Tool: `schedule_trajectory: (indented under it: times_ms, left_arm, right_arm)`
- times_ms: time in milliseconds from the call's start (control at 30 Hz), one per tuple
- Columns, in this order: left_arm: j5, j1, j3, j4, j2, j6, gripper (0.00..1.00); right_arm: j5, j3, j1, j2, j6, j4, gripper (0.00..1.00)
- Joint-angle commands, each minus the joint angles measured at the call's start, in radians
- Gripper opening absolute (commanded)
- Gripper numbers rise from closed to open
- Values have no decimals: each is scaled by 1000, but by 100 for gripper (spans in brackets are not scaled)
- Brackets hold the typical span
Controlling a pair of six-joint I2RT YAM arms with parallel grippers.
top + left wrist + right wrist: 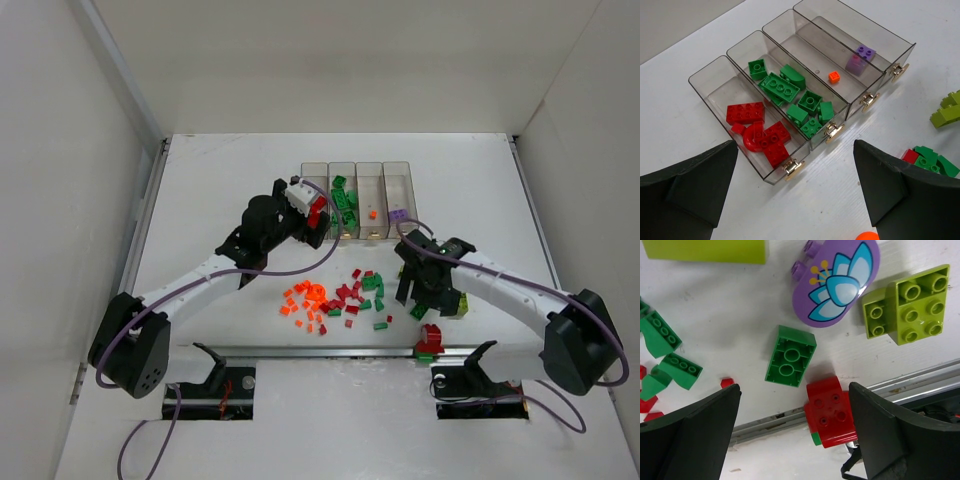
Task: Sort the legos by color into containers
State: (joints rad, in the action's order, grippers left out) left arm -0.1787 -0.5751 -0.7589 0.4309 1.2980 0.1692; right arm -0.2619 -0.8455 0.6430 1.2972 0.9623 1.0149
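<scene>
Four clear bins [358,168] stand in a row at the back. In the left wrist view the leftmost bin [715,80] holds red bricks [756,131]. The second holds green bricks [795,100], the third one small orange brick [834,76], the fourth a purple brick [862,54]. My left gripper [318,228] [795,195] is open and empty, just in front of the red bin's knob end. My right gripper [422,305] [795,430] is open above an upturned green brick near the table's front edge, not touching it.
Loose red and green bricks [358,293] and orange bits [308,300] lie mid-table. Under the right wrist lie an upturned green brick [790,356], a purple flower piece [837,282] and a lime brick [907,305]. A metal rail [330,352] runs along the front edge.
</scene>
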Motion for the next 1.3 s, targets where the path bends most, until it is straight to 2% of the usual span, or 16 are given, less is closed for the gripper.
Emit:
schedule_trajectory:
  times_ms: [0,167,267,500,600,933,1067,1167,1233,1267]
  left_arm:
    - [4,-3,7,62,-45,-16,100]
    - [4,-3,7,51,-45,-16,100]
    - [4,-3,7,51,-45,-7,100]
    - [4,-3,7,51,-45,-16,100]
    - [4,-3,16,51,-54,-16,100]
    - [-15,-3,16,62,-54,-25,100]
    - [-24,-3,26,71,-54,-25,100]
    - [-24,-3,26,71,-54,-25,100]
    - [-24,-3,35,71,-63,-25,100]
    - [-15,-3,35,71,-63,-25,100]
  right_arm:
    - [-16,-44,18,17,-34,14,94]
    - [73,-58,41,45,-51,77,96]
    - [64,-87,75,45,-10,158,100]
    - [136,-96,96,138,-33,201,100]
    - [103,-131,153,182,-5,293,100]
    - [131,-81,162,110,69,237,100]
    - [194,-54,162,34,69,125,90]
    - [245,-12,162,-25,87,5,89]
    - [201,-12,162,-59,134,49,89]
    - [169,-24,162,-81,191,94,92]
